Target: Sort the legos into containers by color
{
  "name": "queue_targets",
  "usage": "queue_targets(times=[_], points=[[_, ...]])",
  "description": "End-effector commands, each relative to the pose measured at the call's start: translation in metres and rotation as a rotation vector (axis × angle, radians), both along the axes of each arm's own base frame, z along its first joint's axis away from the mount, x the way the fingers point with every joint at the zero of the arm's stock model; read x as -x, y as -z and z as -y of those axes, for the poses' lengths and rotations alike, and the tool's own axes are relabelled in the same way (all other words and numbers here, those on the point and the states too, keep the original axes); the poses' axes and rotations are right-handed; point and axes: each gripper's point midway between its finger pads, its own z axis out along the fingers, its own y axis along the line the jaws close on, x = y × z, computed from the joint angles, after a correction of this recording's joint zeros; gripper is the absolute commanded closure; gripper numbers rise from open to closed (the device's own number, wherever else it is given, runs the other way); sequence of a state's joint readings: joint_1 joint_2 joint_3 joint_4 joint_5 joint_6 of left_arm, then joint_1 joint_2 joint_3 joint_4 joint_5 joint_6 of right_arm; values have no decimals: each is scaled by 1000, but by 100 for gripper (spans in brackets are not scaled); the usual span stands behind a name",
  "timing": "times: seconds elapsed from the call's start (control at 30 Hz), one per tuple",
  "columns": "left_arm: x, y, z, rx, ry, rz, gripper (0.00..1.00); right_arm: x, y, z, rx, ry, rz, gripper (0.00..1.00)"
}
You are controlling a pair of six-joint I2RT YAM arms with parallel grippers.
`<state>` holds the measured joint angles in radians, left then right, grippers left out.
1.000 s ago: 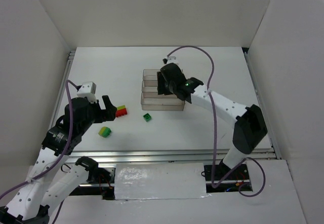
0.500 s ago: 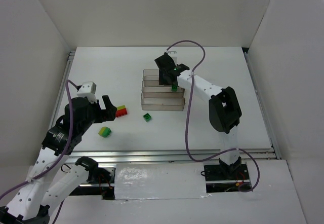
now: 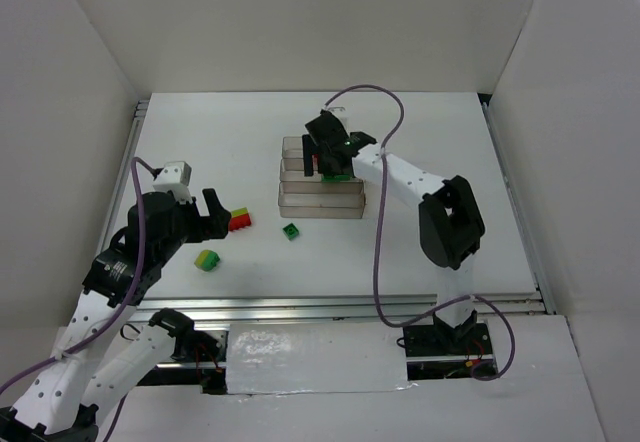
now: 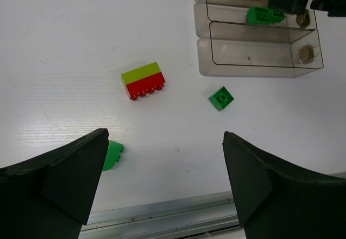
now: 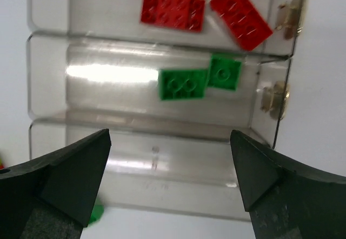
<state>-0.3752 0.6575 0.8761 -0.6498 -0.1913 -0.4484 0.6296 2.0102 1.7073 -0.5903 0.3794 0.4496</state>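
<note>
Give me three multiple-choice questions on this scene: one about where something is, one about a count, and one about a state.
1. Of the three joined clear plastic bins, which holds the two red plastic bricks?
A) the one farthest from the arm bases
B) the middle one
C) the nearest one

2. How many green plastic bricks lie in the middle bin?
A) one
B) two
C) four

3. The right end effector is:
A) shut on a red brick
B) shut on a green brick
C) open, holding nothing

Answers:
1 A, the left wrist view shows red only in the far bin.
2 B, two lie side by side.
3 C, its jaws stand wide apart with nothing between them.
</note>
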Motion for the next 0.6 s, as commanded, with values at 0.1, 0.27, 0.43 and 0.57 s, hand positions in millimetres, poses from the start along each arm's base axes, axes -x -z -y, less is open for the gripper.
queue_targets(times=[0.1, 0.27, 0.43, 0.57], points=[[-5, -12, 0, 17, -4, 60, 1, 105, -69, -85, -152, -508, 153, 2], [-5, -10, 0, 14, 1, 51, 1, 149, -28, -106, -68, -608, 96, 3], [-5, -11, 0, 16, -1, 55, 1, 154, 14, -114, -5, -625, 28, 6], [-5, -10, 0, 16, 0, 52, 0, 145, 34, -116, 62, -623, 24, 7]])
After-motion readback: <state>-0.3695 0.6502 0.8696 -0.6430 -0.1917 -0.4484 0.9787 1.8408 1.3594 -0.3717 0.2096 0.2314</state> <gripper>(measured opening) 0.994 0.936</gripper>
